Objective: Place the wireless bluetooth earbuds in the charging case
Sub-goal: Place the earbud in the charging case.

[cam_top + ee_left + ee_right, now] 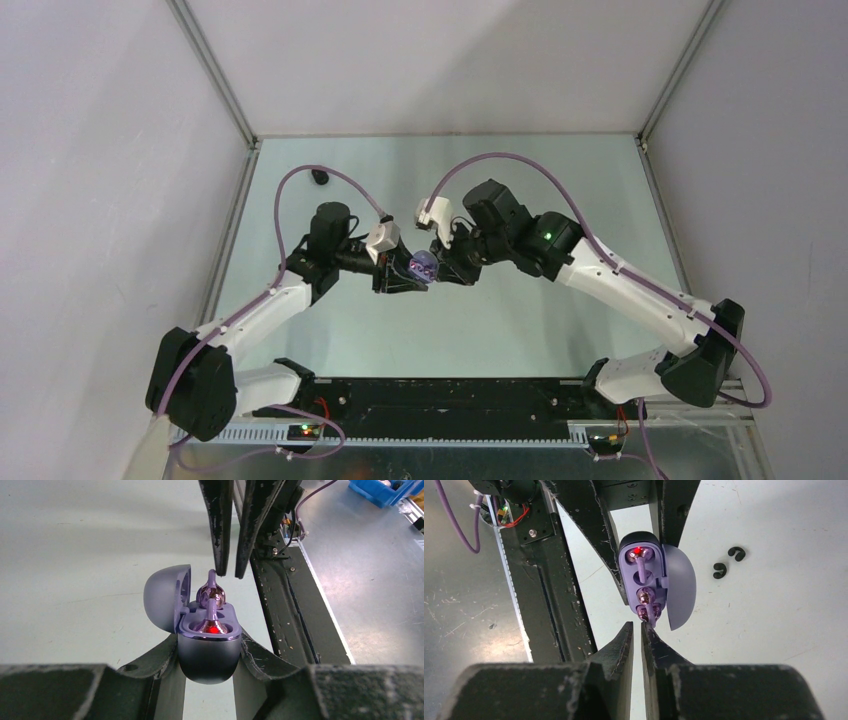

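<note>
My left gripper (209, 654) is shut on the purple charging case (210, 652) and holds it off the table with its lid (165, 597) swung open. One pale purple earbud (213, 624) sits in the near socket, a red light glowing there. A second purple earbud (211, 592) stands in the far socket with its stem up. My right gripper (637, 626) hangs over that stem with only a thin slit between its fingers and nothing in it; the stem tip touches one fingertip (647, 629). From above, the case (424, 266) lies between both grippers. Two black earbuds show on the table.
Two small black C-shaped earbuds lie on the table beside the case. A small black item (320, 176) lies at the back left. The black base rail (450, 395) runs along the near edge. A blue bin (385, 490) stands off the table.
</note>
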Controlling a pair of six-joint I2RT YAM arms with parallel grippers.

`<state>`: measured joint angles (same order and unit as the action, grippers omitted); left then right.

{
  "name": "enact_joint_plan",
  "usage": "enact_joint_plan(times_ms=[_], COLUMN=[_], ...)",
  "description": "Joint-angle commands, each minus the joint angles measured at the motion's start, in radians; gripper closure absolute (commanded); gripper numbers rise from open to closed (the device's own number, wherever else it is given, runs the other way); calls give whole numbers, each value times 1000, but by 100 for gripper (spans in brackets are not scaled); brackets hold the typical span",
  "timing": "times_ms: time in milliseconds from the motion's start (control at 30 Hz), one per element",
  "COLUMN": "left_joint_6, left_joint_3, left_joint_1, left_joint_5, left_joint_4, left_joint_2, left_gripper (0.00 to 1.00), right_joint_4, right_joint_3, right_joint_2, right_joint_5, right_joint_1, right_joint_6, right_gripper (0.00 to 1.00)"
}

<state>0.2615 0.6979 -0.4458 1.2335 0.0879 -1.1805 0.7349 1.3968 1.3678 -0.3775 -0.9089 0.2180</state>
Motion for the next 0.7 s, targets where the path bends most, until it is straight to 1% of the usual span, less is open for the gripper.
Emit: enact_joint_plan(times_ms=[0, 367, 533, 667], left_joint_6=[-8, -5, -5, -5], left_joint_3=[15, 19, 20, 21], left_joint_1=[-3, -2, -2, -3], left_joint_5=[22, 21, 23, 23], left_joint_4=[21, 16, 15, 14], left_joint_2=[17, 15, 14, 13], left_gripper=[100, 100, 100, 100], right_joint_4=[-25, -19, -38, -44], right_joint_3=[0, -1, -1, -1], right_joint_2=[-8, -68, -70, -48], right_joint_5=[20, -14, 30, 35], right_joint_1=[-2, -2, 4, 6], right_joint_6=[25, 50, 45, 44], right_gripper=[86, 87, 88, 89])
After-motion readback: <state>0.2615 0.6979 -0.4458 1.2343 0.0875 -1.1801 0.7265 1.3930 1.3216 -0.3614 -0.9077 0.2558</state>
